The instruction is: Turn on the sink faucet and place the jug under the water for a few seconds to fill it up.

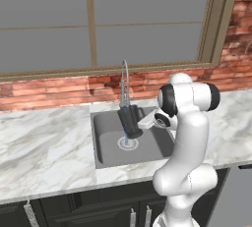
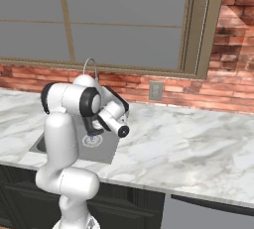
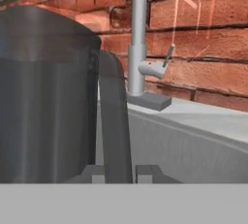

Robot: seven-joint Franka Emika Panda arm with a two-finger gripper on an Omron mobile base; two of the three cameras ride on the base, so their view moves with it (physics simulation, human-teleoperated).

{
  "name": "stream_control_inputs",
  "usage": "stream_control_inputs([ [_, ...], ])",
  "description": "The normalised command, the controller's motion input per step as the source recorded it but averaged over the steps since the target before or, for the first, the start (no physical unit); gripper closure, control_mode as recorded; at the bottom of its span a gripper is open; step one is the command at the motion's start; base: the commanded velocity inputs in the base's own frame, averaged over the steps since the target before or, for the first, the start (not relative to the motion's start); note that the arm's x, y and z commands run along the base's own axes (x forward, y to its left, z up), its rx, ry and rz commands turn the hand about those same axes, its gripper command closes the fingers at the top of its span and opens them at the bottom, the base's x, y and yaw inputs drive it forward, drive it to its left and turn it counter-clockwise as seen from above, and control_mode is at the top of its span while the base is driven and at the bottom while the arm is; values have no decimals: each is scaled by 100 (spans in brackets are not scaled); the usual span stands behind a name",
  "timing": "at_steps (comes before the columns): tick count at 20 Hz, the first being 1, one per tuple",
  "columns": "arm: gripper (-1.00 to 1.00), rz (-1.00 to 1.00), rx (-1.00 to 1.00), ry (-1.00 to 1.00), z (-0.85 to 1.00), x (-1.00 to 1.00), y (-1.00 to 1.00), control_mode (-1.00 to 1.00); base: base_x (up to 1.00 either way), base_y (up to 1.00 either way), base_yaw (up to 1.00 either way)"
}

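Tool (image 3: pixel 121 172) pinches the jug (image 1: pixel 130 121) by its handle, seemingly under the faucet's (image 1: pixel 124 81) water (image 1: pixel 122 91).

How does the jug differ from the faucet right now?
The jug is dark charcoal, short and wide; the faucet is thin, tall, silver, arching in a gooseneck. The jug hangs over the sink, held in the shut gripper; the faucet stands fixed at the back rim. Both line up above the drain.
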Motion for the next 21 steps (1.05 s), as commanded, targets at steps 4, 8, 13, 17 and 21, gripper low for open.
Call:
stream_control_inputs([
  [4,100,0,0,0,-7,24,6,-100,0,0,0],
  [8,100,0,0,0,-10,27,8,-100,0,0,0],
  [13,100,0,0,0,-11,29,7,-100,0,0,0],
  [17,100,0,-1,0,-14,16,3,-100,0,0,0],
  [21,100,0,0,-3,-15,-26,-8,-100,0,0,0],
])
